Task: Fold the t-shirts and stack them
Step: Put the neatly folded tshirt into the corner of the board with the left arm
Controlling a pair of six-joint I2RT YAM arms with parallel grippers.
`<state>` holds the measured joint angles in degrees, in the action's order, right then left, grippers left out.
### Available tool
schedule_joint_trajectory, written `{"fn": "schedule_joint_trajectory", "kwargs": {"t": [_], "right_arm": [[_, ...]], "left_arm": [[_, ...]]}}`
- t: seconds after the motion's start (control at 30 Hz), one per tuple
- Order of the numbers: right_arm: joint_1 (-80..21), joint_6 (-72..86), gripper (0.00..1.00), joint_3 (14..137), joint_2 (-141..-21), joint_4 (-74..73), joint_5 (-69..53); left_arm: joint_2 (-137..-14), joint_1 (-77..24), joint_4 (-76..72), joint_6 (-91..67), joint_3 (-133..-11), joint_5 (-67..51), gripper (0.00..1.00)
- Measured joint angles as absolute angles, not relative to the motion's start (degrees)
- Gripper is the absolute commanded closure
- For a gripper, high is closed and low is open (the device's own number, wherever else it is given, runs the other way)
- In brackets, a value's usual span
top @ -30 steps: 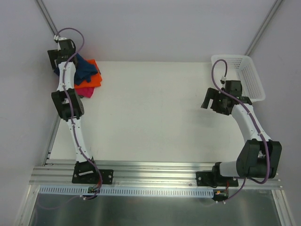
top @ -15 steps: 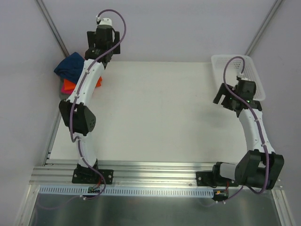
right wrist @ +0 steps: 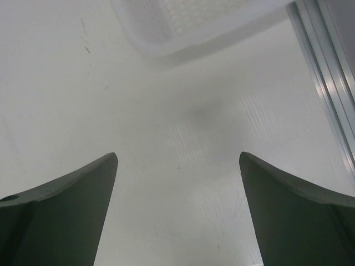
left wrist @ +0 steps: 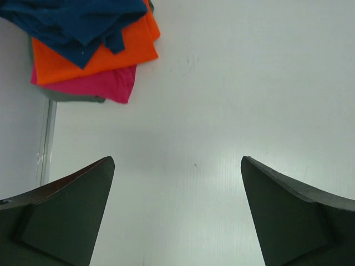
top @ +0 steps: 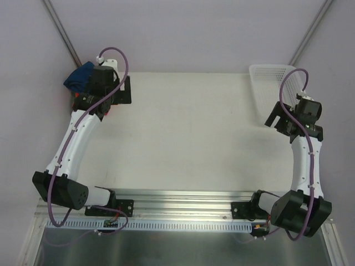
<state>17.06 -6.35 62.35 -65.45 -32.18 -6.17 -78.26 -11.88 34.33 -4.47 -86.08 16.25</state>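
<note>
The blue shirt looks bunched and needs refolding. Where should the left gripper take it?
Likely the loose flap of the blue shirt over the orange shirt, from the table side: that edge lies free, so the left gripper can pinch it alone.

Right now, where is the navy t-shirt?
From above, the navy t-shirt sits at the far left corner of the table, topping the orange t-shirt and pink t-shirt, beside the left gripper.

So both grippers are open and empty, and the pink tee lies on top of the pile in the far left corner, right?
No: the navy tee is on top, over the orange tee, then the pink tee, as the left wrist view shows. The left gripper and right gripper are indeed open and empty.
</note>
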Motion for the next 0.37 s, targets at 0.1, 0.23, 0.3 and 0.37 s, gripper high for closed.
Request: {"fn": "schedule_joint_trajectory", "kwargs": {"t": [0.1, 0.23, 0.3, 0.37], "right_arm": [[17.0, -4.8, 0.03, 61.7, -64.8, -36.0, -3.1], [17.0, -3.7, 0.03, 61.7, -62.6, -39.3, -1.5], [16.9, -4.1, 0.03, 61.7, -61.2, -40.3, -2.4], [16.8, -4.2, 0.03, 61.7, -59.9, -41.5, -2.5]], "left_arm": [[-75.9, -10.6, 35.7, -4.0, -82.3, 14.7, 0.01], [-74.9, -5.5, 36.3, -3.9, -79.9, 12.6, 0.01], [-74.1, -3.2, 36.3, -3.8, -78.8, 12.3, 0.01], [-72.5, -1.6, 36.4, -3.8, -77.3, 11.4, 0.01]]}}
